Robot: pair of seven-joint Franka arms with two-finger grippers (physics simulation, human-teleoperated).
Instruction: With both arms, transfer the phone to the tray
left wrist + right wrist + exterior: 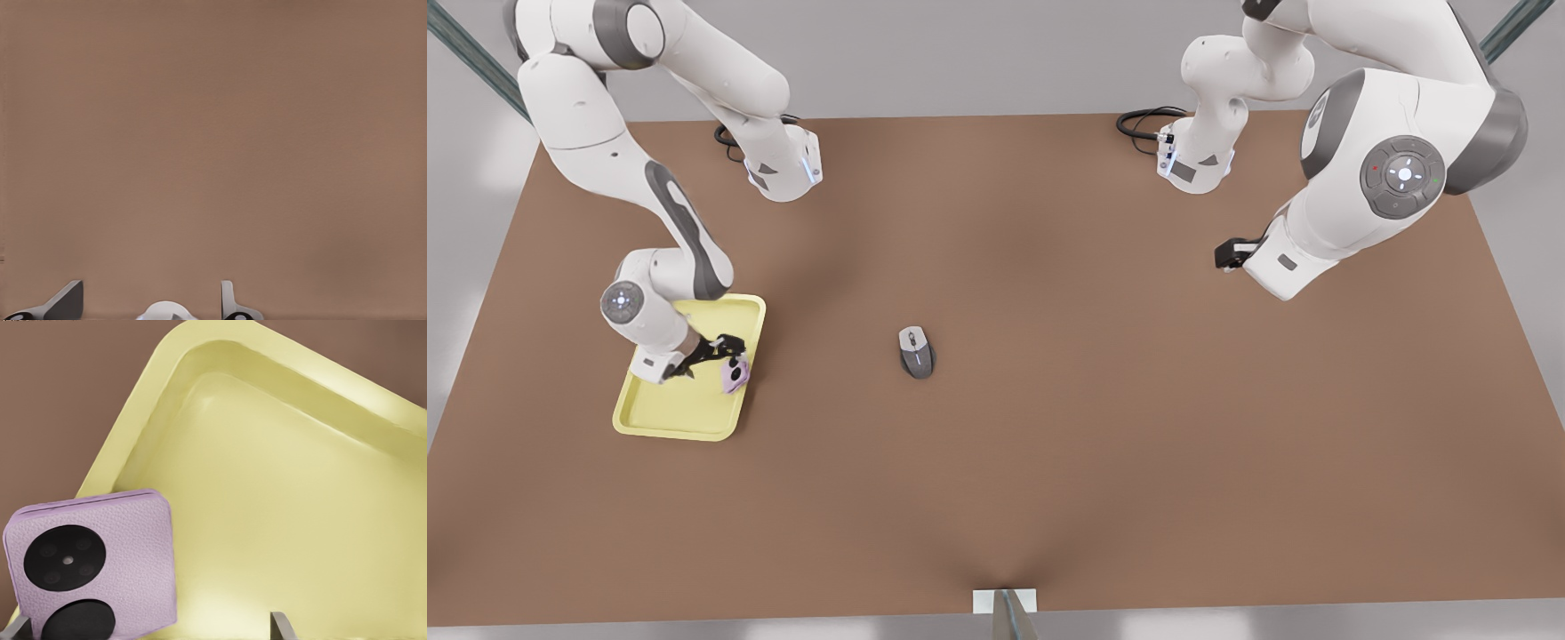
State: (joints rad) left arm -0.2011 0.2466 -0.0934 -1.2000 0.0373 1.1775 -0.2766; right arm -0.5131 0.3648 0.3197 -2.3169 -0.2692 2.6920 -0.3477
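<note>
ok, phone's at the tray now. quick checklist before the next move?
1. Phone at the tray: ok. The phone is at the tray's edge on the front view's right.
2. Phone lying flat inside the rim: cannot tell. It looks tilted, close to the rim.
3. Right gripper let go: ok. Its fingers are spread wider than the phone.
4. Left gripper out of the way: ok. It waits open over bare table, far from the tray.
5. Mouse clear of the path: ok. It sits apart from the tray, mid-table.
</note>
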